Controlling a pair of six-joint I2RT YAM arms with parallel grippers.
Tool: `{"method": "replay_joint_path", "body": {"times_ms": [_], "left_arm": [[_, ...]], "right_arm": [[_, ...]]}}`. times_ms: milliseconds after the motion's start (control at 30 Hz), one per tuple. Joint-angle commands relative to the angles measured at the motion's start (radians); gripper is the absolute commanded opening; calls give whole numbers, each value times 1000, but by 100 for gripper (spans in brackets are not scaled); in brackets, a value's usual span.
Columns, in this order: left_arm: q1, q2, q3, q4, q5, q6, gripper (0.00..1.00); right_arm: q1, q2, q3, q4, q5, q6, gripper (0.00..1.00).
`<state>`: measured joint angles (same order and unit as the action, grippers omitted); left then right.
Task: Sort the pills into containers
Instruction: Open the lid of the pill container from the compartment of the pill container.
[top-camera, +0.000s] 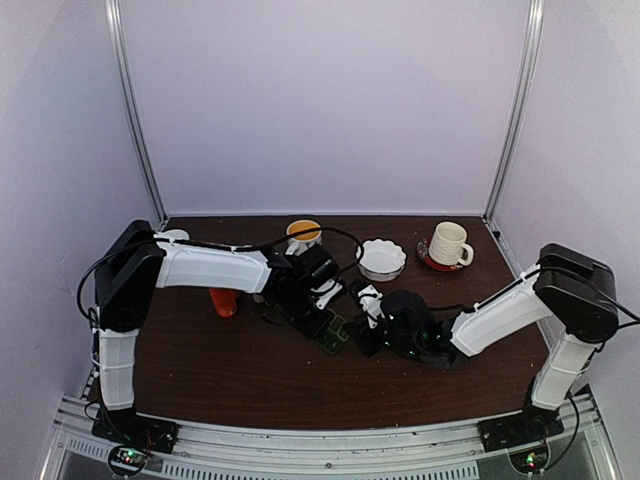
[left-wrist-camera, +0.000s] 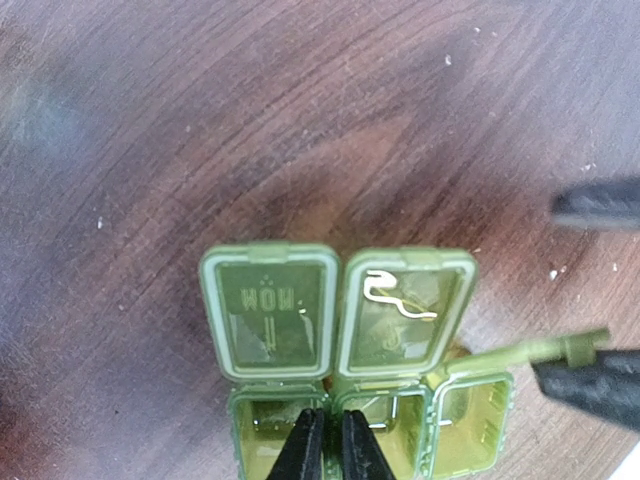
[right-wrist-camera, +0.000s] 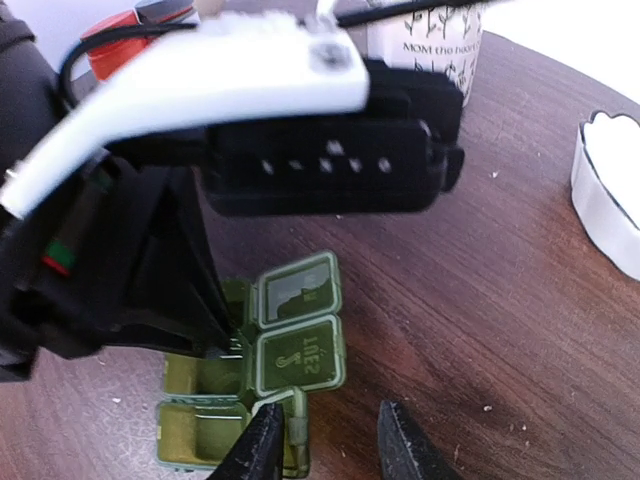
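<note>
Left arm lies low and reaches right over the dark wood-grain bench. Left end effector: black fingers clenched on the pill box at the divider between two cells. Box sits mid-bench. It is translucent green plastic with three square cells in a row, and its long axis reads diagonal from above. Two embossed lids stand open, the third half-raised. Right end effector is released, its fingers apart astride that third lid. Right arm stretches left, elbow low.
</note>
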<state>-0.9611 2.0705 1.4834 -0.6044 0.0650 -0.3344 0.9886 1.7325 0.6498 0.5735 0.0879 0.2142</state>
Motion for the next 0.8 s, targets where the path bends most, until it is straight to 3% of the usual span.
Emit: {"method": "replay_joint_path", "body": {"times_ms": [0, 467, 767], "left_arm": [[-1, 14, 2, -9, 15, 14, 10], [-2, 15, 14, -17, 4, 11, 10], [-1, -20, 60, -26, 3, 6, 24]], "right_arm": [[-17, 48, 5, 8, -34, 46, 36], [-21, 59, 20, -41, -24, 37, 45], [-24, -102, 12, -124, -12, 29, 51]]}}
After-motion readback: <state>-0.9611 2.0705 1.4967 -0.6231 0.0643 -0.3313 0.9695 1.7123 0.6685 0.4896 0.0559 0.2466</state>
